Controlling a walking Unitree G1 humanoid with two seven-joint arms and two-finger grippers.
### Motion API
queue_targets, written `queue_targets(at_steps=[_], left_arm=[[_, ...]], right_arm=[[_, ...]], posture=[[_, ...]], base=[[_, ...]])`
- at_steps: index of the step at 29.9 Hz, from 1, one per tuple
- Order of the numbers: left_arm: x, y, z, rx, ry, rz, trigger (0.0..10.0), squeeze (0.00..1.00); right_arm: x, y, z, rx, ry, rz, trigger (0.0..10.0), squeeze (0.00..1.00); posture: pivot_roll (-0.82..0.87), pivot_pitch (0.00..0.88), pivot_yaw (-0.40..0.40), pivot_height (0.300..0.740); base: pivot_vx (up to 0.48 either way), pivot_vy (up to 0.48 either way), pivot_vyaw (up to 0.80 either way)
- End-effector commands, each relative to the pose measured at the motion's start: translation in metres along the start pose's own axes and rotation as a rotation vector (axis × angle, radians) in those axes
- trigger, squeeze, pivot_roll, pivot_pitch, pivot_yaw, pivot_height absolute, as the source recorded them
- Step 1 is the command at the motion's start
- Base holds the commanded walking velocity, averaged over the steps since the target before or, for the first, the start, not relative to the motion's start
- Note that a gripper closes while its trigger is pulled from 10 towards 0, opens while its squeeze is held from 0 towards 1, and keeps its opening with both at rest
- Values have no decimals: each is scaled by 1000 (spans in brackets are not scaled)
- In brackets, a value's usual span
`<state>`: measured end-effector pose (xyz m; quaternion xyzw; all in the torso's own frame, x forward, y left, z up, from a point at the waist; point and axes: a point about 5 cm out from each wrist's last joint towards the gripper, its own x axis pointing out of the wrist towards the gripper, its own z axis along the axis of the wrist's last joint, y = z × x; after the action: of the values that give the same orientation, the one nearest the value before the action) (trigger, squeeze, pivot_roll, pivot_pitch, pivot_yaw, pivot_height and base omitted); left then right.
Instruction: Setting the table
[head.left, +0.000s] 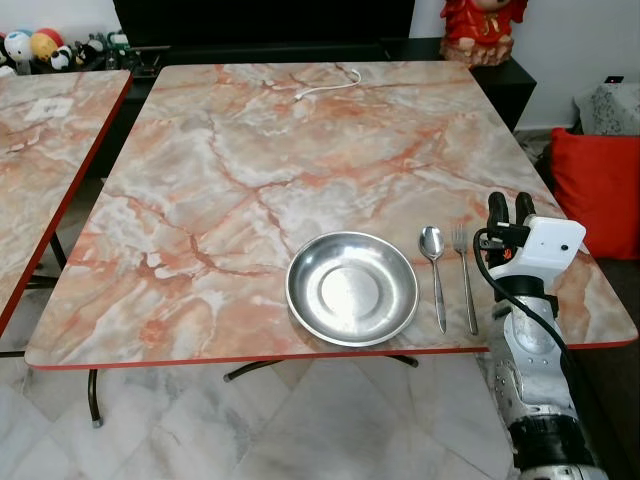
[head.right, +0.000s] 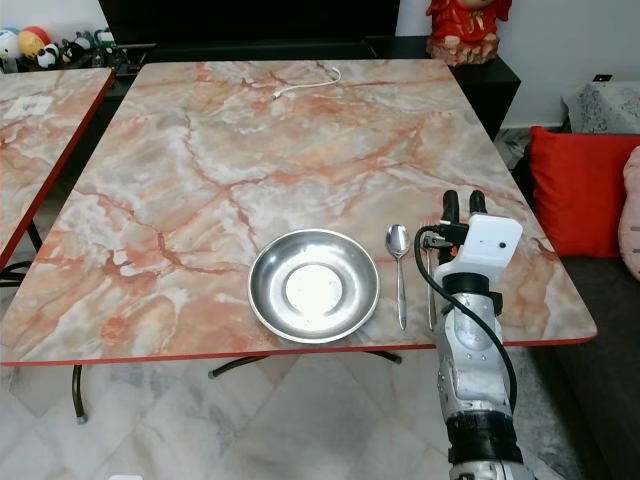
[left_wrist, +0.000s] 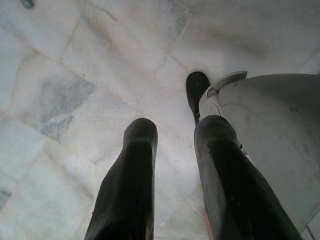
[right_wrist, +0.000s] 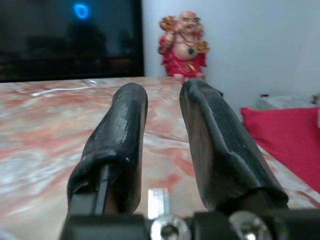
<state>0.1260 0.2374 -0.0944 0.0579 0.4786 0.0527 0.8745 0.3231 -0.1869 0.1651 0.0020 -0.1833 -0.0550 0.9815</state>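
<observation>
A round steel plate (head.left: 350, 290) lies empty near the front edge of the marble table (head.left: 250, 160). Just right of it a spoon (head.left: 436, 275) and a fork (head.left: 465, 280) lie side by side, handles toward me. My right gripper (head.left: 510, 208) is held up just right of the fork, fingers pointing away over the table. Its fingers (right_wrist: 120, 125) stand slightly apart with nothing between them. My left gripper (left_wrist: 172, 150) hangs down over the floor tiles, open and empty.
A white cable (head.left: 330, 85) lies at the table's far side. A second marble table (head.left: 40, 130) stands to the left. A red cushion (head.left: 600, 190) sits to the right. A red figurine (right_wrist: 183, 45) stands on a dark cabinet behind the table.
</observation>
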Motion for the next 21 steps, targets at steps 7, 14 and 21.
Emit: queue_targets(at_steps=[7,14,21], left_arm=[[-2,0,-10,-4,41,5,10000,0],[-3,-1,-14,3,51,6,10000,0],[-4,-2,-17,6,58,8,10000,0]], right_arm=[[0,15,7,-22,-17,70,10000,0],[-6,17,2,6,6,84,10000,0],[-5,24,1,22,12,108,10000,0]], posture=[[-42,143,10,740],[-34,87,1,740],[-16,32,-2,740]], base=[[0,480,409],[0,480,420],[0,480,0]])
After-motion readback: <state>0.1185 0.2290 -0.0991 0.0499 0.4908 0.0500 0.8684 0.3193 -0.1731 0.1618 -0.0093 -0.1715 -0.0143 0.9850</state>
